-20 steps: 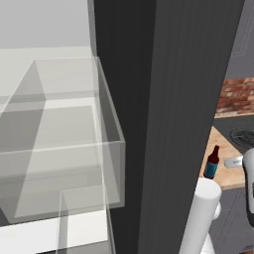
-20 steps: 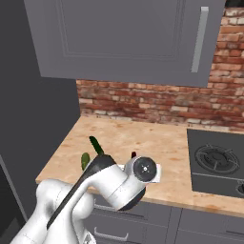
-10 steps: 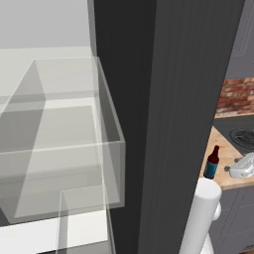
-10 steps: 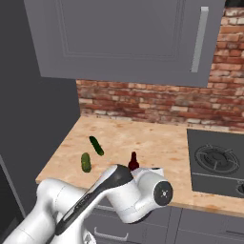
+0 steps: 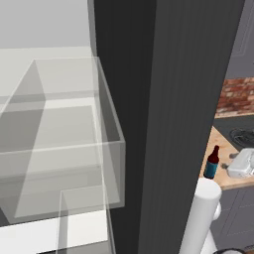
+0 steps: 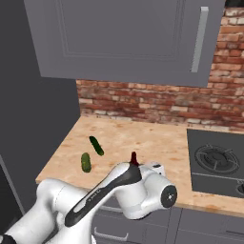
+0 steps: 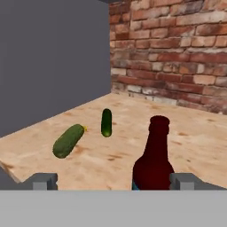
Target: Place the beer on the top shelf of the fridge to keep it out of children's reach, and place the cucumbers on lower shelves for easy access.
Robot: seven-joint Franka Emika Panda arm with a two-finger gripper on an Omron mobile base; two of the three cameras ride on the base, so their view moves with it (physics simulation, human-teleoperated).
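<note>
Red brick wall [image 7: 177,48] backs a pale wooden counter [image 6: 157,147] that runs beside the tall dark grey fridge [image 5: 163,99], whose open interior shows clear box-shaped bins [image 5: 59,144]. On that counter stands the slim dark brown glass beer bottle [image 7: 153,159] with its reddish cap and blue-teal label, upright near the front edge. Beside it, apart from it and toward the fridge side, lie the two small dark green cucumbers [image 7: 68,140] [image 7: 106,122], near each other but not touching.

The two-finger gripper [image 7: 113,181] is spread wide, its dark fingertips [image 7: 42,181] standing far apart at the bottom of the hand view; the bottle rises just inside the right tip, and nothing is grasped.

By these pictures, no part of the task is done: beer and both cucumbers sit on the counter, none in the fridge. The step in hand looks like closing on the bottle; all three placements remain.
</note>
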